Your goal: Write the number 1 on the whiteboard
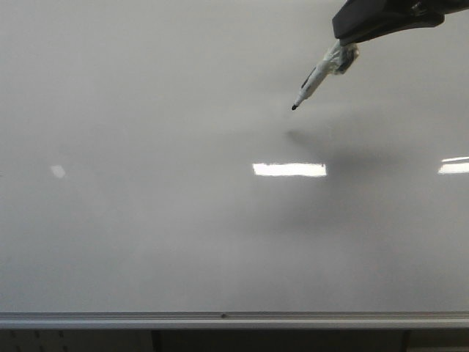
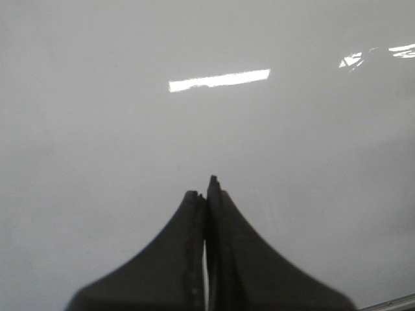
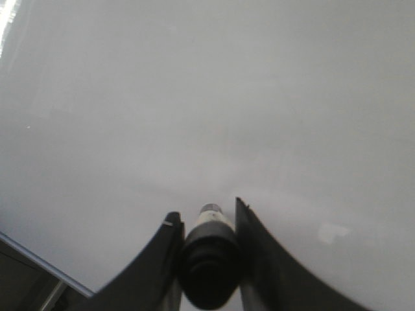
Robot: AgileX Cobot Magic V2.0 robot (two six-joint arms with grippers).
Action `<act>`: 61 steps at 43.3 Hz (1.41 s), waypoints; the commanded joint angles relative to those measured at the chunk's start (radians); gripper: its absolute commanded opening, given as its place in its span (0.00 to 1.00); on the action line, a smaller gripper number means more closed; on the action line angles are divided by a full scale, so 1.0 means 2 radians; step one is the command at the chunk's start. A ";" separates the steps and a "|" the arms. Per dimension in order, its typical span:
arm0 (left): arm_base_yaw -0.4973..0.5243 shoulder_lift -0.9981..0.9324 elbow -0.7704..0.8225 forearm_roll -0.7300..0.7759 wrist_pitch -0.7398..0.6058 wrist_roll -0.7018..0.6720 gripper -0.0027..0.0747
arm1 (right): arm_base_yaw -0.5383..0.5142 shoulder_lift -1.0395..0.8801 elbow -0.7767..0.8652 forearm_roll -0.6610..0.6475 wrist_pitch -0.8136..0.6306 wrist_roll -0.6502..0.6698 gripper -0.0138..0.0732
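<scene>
whiteboard fills your front view, its silver rail running along the lower edge, and you will find no stroke of the number 1 on it. right gripper enters from the upper right with its fingers pinching a marker, whose black tip points down and left above its shadow on the board. left gripper shows its fingers pressed together, holding nothing.
</scene>
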 commanded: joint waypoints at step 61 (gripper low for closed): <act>0.001 0.000 -0.013 -0.012 -0.029 -0.005 0.01 | 0.034 0.079 0.018 0.012 -0.063 -0.021 0.09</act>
